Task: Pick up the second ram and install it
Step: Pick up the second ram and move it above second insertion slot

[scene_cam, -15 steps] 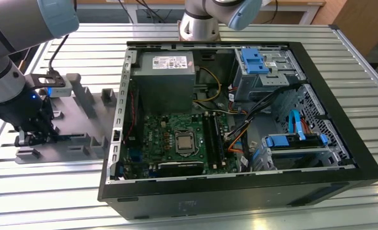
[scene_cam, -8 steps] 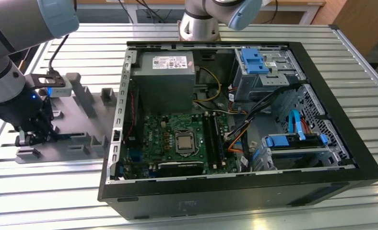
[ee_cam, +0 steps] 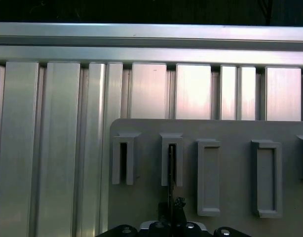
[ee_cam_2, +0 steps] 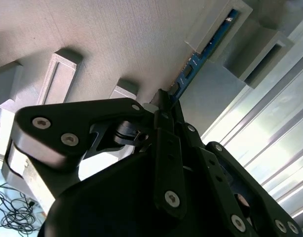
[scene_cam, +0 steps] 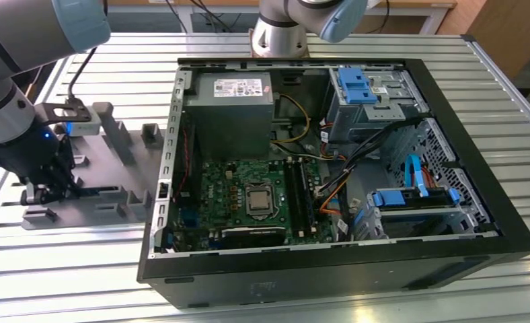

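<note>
In the exterior view the end effector sits low over the grey tray, which lies on the slatted metal surface. The open computer case with its green motherboard stands well apart from the end effector, past the tray's far side. The case's near wall forms a tall edge there, and bare surface runs along the tray's other sides. In the second wrist view the end effector is drawn together on the near end of the second ram, gripping it. The blue stick stands on its long edge, with its long axis running straight ahead from the end effector. Its far end is lodged in a slotted block of the tray, and other raised blocks stand to either side of the grip. In the first wrist view the second ram shows edge-on as a thin dark line. It leads from the end effector into the slot of a block. Neighbouring blocks flank it closely, and beyond the tray's far edge the surface lies open.
</note>
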